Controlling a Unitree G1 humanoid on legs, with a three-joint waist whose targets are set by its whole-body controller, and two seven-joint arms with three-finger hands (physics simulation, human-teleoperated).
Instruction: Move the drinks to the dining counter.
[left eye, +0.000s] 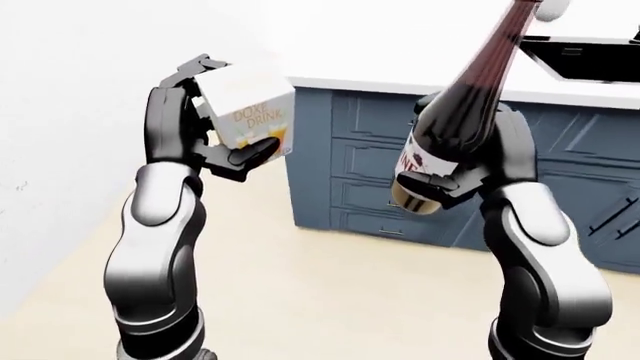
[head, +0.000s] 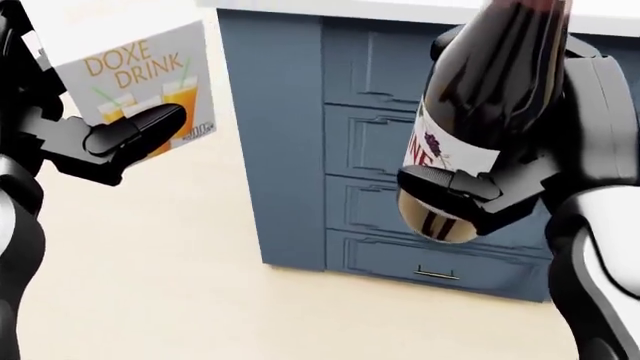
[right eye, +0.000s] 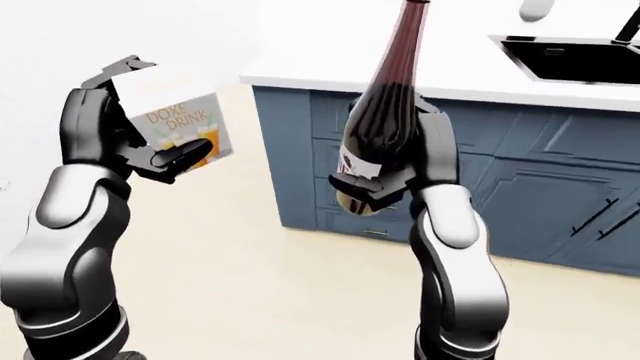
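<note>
My two eye views take in a black sink (right eye: 572, 58) set into the white worktop (right eye: 440, 75) near its upper right edge; my head view sits closer and cuts that off, showing only a strip of the worktop, the blue-grey drawer cabinet (head: 360, 150) and the cream floor (head: 150, 285).

My left hand (left eye: 215, 146) is raised at chest height, forearm upright, its black fingers (head: 125, 135) closed round a white carton printed "DOXE DRINK" with orange juice glasses (head: 140, 75), tilted slightly. My right hand (head: 470, 199) is clamped round the lower body of a dark red glass wine bottle with a white label (left eye: 470, 90), which leans neck-up toward the upper right. Both drinks are held in the air, short of the worktop's near corner.
</note>
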